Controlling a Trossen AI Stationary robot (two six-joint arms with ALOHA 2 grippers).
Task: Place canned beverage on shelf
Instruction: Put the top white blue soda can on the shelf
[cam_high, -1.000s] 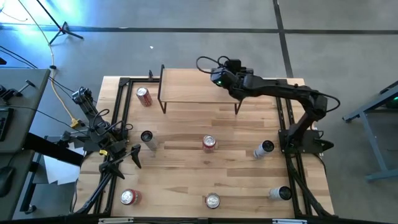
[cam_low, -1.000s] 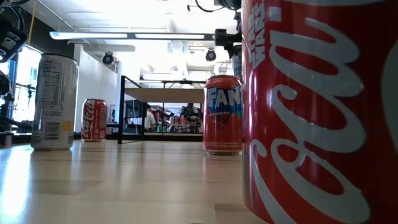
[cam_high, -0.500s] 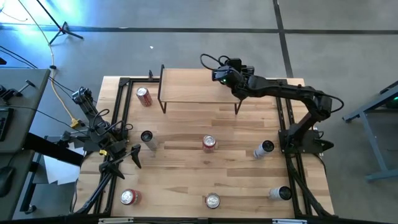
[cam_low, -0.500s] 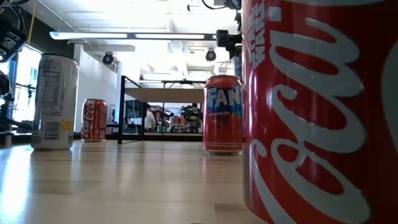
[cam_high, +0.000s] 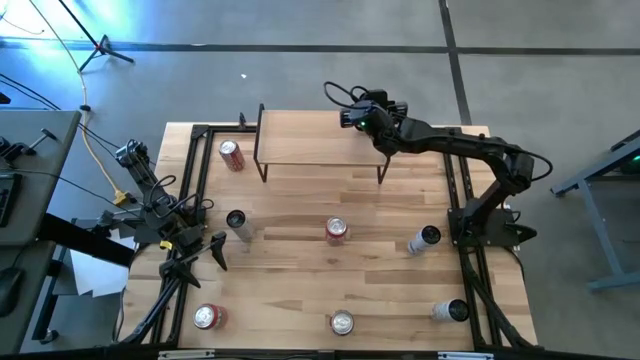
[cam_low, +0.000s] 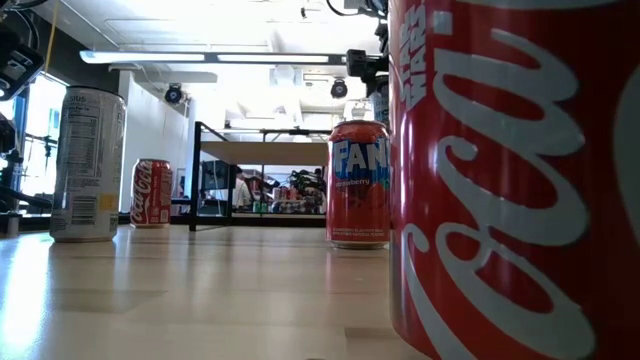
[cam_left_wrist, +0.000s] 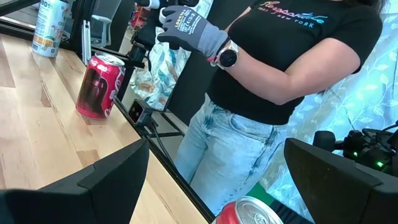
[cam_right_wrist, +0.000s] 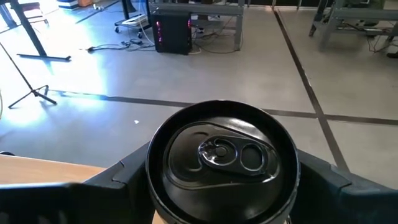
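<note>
A black beverage can (cam_right_wrist: 221, 155) stands upright between the fingers of my right gripper (cam_right_wrist: 221, 171), which is shut on it. In the high view that gripper (cam_high: 363, 120) hovers over the far right end of the shelf (cam_high: 310, 140), a light wood plank on thin black legs. My left gripper (cam_left_wrist: 217, 186) waits open at the table's left edge (cam_high: 215, 250), with nothing between its fingers. My right gripper pinches the black can's side wall just below the rim (cam_right_wrist: 153, 182) between its two fingers (cam_right_wrist: 118, 182), one on either side. The fingers point nearly level toward the table's far side. The can stays upright, top up; its bottom is hidden.
Several cans stand on the table: red ones (cam_high: 232, 155), (cam_high: 336, 230), (cam_high: 207, 317), a dark one (cam_high: 237, 221), pale ones (cam_high: 425, 239), (cam_high: 449, 311), (cam_high: 342, 322). A red cola can (cam_low: 500, 180) fills the low view. A person with a gloved hand (cam_left_wrist: 186, 28) stands beside the table.
My right gripper has turned a little at the wrist while holding the black can over the shelf's far right end; the can has stayed upright in the hold.
</note>
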